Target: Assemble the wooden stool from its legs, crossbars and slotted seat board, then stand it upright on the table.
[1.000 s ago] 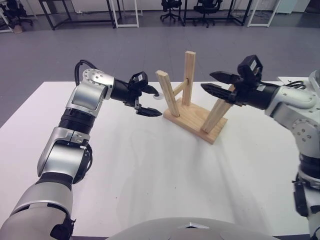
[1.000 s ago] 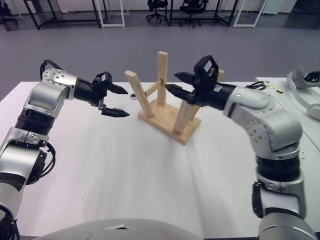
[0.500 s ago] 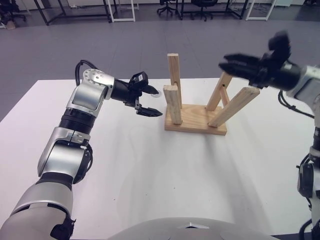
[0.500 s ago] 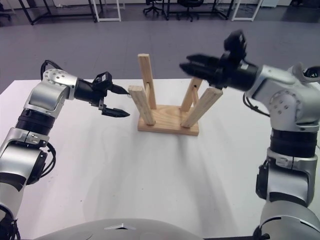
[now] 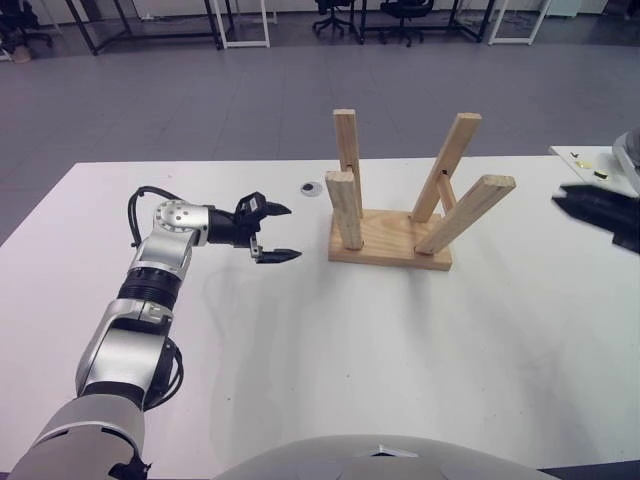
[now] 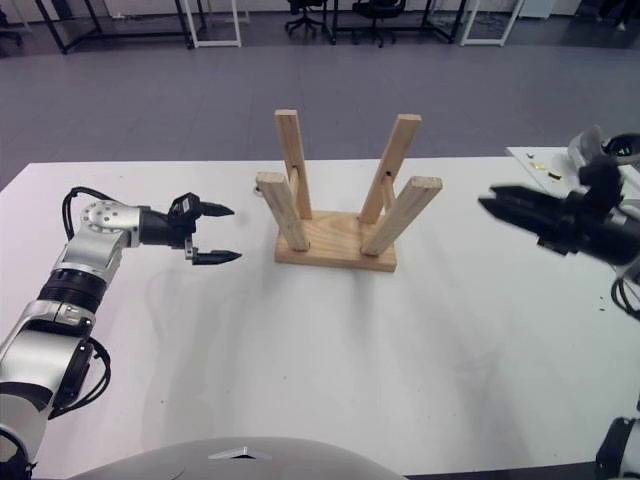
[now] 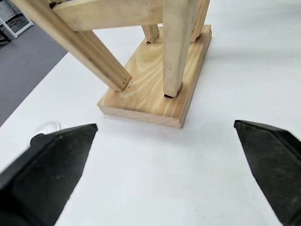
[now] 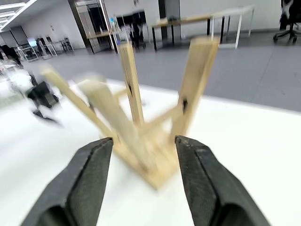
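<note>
Stool (image 5: 385,232) sits upside down on the white table (image 5: 300,380), toward the far side and a little right of the middle. Its seat board (image 7: 150,80) lies flat on the tabletop and 4 legs (image 5: 463,208) splay upward, with a crossbar (image 7: 108,14) joining the 2 nearer the left arm.

The left gripper (image 5: 293,232) hovers just above the table to the left of the stool, near it but apart, its 2 fingers (image 7: 51,160) spread wide and holding nothing. The right gripper (image 6: 487,197) hangs well off to the stool's right, by the table's right side, fingers parted and likewise holding nothing (in its wrist view the stool shows blurred between the 2 pads (image 8: 89,183)).

A small round object (image 5: 312,187), too small to identify, lies near the far edge, just left of the stool. A second white surface (image 5: 585,158) with a few tiny items adjoins the far right corner. A broad stretch of tabletop runs from the seat board to the near edge, and a narrower strip separates the board from the far edge.
</note>
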Action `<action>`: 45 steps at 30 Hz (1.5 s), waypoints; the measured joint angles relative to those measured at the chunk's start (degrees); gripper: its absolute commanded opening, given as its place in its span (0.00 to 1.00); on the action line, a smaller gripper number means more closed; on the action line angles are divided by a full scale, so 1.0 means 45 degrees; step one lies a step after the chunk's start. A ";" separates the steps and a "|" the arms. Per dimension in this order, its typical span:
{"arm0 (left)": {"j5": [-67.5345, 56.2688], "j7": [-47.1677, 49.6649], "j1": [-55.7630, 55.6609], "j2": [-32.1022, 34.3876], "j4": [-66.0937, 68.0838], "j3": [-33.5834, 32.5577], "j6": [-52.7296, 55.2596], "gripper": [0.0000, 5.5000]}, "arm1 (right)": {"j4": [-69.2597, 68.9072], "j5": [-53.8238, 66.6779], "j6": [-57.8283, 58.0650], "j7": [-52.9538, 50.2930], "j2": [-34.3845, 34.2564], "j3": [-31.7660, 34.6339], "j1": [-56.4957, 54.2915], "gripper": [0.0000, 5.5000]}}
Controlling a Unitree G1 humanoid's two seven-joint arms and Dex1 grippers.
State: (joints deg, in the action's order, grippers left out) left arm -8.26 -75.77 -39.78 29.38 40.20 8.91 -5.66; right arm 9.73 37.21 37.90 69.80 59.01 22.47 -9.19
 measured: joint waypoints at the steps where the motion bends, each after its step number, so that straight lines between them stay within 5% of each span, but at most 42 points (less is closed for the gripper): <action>1: 0.0016 -0.0008 -0.0049 -0.0217 0.0389 0.0017 -0.0318 0.97 | -0.0128 -0.0652 -0.0438 -0.0075 -0.0102 -0.0722 0.0122 0.45; 10: 0.0507 0.0572 -0.1964 -0.2424 0.4013 0.0060 -0.2004 0.97 | 0.0890 -0.3281 -0.3058 -0.1347 -0.3000 -0.4196 -0.2604 0.45; 19: 0.0982 0.1726 -0.2560 -0.3605 0.5894 -0.0165 -0.2732 0.97 | 0.2702 -0.3603 -0.3485 -0.0483 -0.3997 -0.4982 -0.4043 0.45; 27: 0.0898 0.1358 -0.2669 -0.4194 0.6459 -0.0908 -0.3083 0.74 | 0.3699 -0.4097 -0.4075 -0.0080 -0.4346 -0.5185 -0.4422 0.27; 35: 0.0875 0.0562 -0.2579 -0.3948 0.6413 -0.1219 -0.3425 0.52 | 0.4140 -0.4133 -0.4376 0.0350 -0.4597 -0.5055 -0.4557 0.27; 41: 0.0004 -0.0713 -0.2151 -0.3541 0.4925 -0.1520 -0.3326 0.35 | 0.3547 -0.2595 -0.1915 0.0581 -0.4856 -0.3934 -0.4757 0.27; 45: -0.0820 -0.2079 -0.1300 -0.3439 0.3074 -0.1482 -0.1126 0.27 | 0.2132 -0.1128 0.1067 0.0299 -0.4925 -0.3394 -0.4894 0.27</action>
State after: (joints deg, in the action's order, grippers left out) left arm -11.95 -85.13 -45.63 13.91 54.03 2.25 -10.73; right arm 19.33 32.14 42.70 71.14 36.84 7.19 -31.22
